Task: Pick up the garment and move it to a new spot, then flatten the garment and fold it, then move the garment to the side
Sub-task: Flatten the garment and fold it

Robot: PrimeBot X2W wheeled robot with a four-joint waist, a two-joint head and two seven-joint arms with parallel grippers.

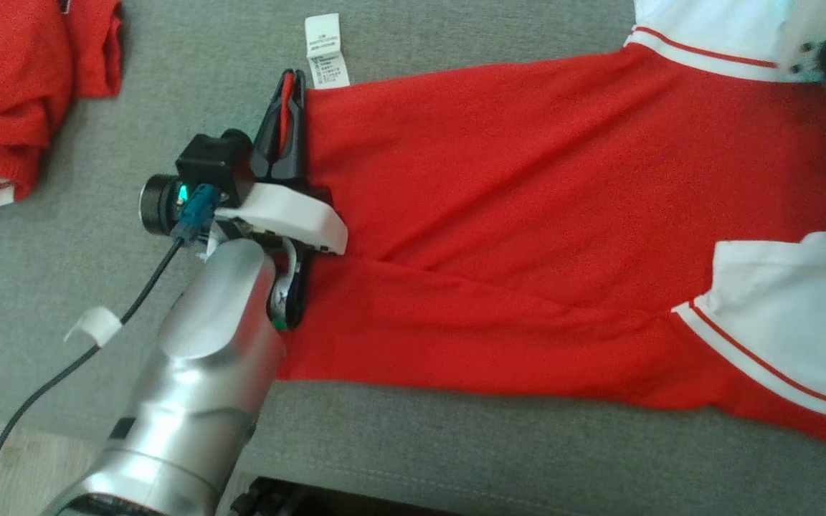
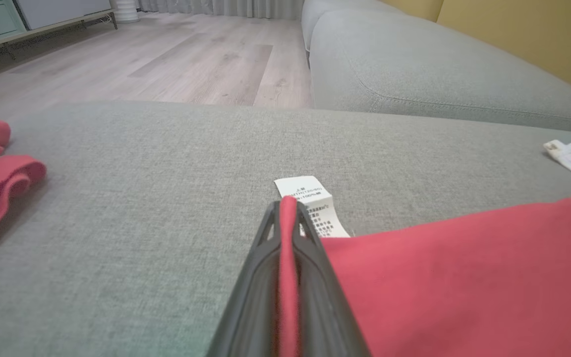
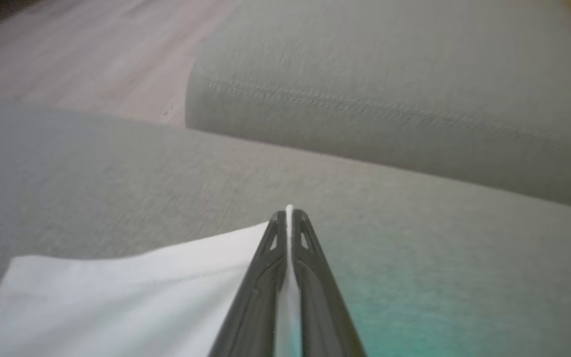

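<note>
A: What are we looking at, biggest first?

B: We are looking down at the grey sofa (image 1: 456,444). The garment (image 1: 528,215), red with white parts, is lying spread across its seat, stretching away to the right of our left gripper (image 1: 290,79).

A: And on the other side of those fingers (image 2: 260,282)?

B: A second red garment (image 1: 4,107) is lying crumpled, well apart from them on the left.

A: How are we gripping?

B: Our left fingers are pinching the garment's red edge, with a strip of cloth showing between them. Our right gripper (image 3: 288,213) is clamping a white fold of the same garment, whose white cloth is spreading out to the left of its fingers.

A: And the smallest thing?

B: The white care label (image 1: 327,50) is lying just beyond our left fingertips, at the garment's corner.
</note>
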